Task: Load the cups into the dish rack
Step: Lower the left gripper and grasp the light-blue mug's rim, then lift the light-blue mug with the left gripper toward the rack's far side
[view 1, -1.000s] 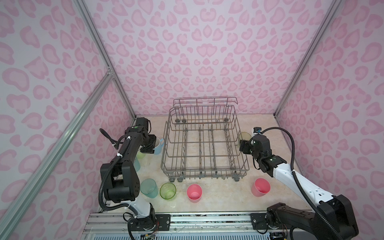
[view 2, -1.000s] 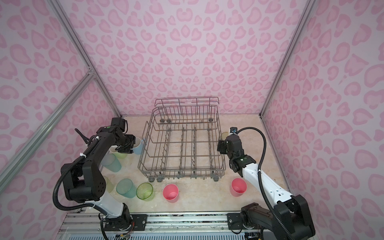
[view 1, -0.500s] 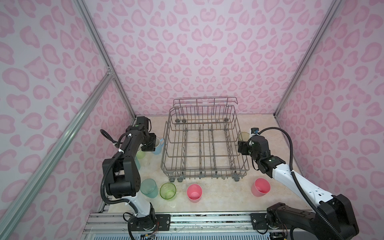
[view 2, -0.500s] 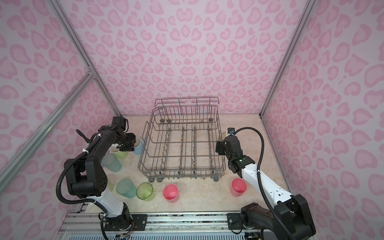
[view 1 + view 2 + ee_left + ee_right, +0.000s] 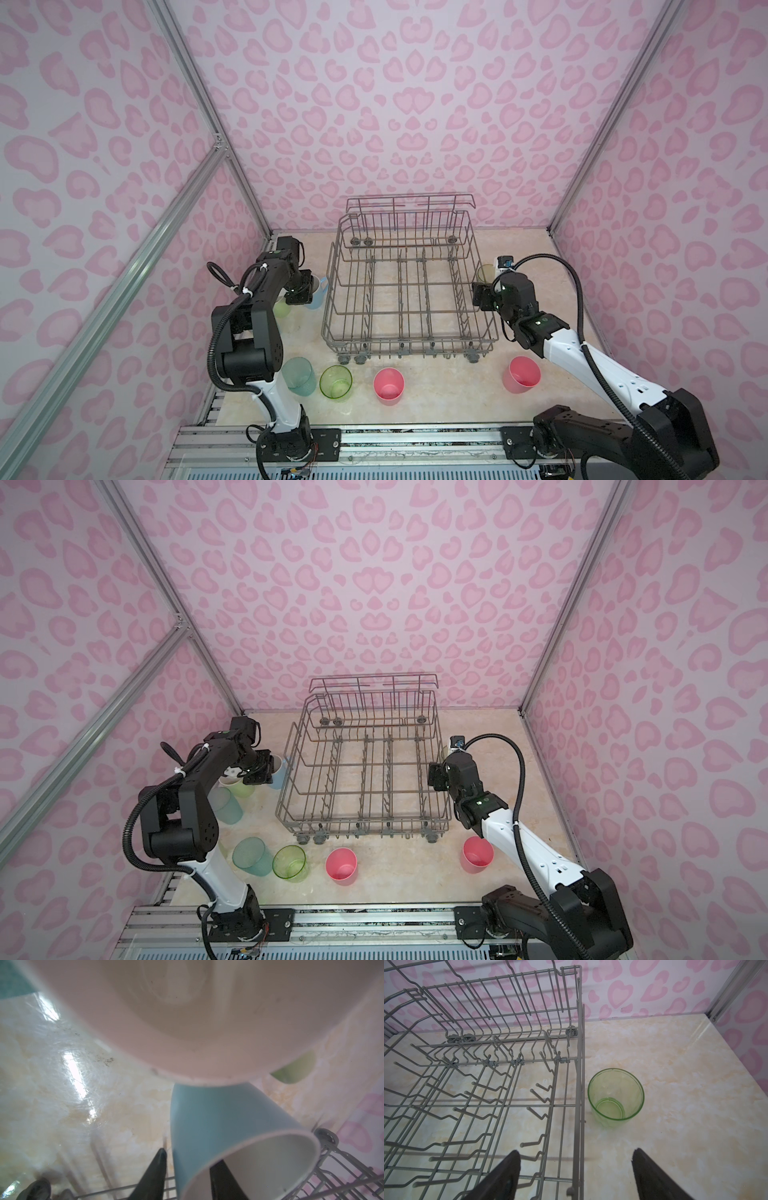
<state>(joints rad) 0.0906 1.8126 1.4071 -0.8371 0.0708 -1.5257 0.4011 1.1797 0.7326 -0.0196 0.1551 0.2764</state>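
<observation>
Now: left hand (image 5: 190, 1159) straddles light-blue mug (image 5: 218, 1118) wall, clamp unclear; right hand (image 5: 575, 1153) spread, empty, lime-green cup (image 5: 615, 1097) straight ahead beside dish rack (image 5: 578, 1084).

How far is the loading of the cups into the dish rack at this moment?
Done: nothing; the dish rack holds no cup. In hand: the left gripper has its fingers astride the wall of the light-blue mug; the right gripper stands open, short of a lime-green cup beside the rack. Left: every cup visible, such as the pink cup before the rack.
</observation>
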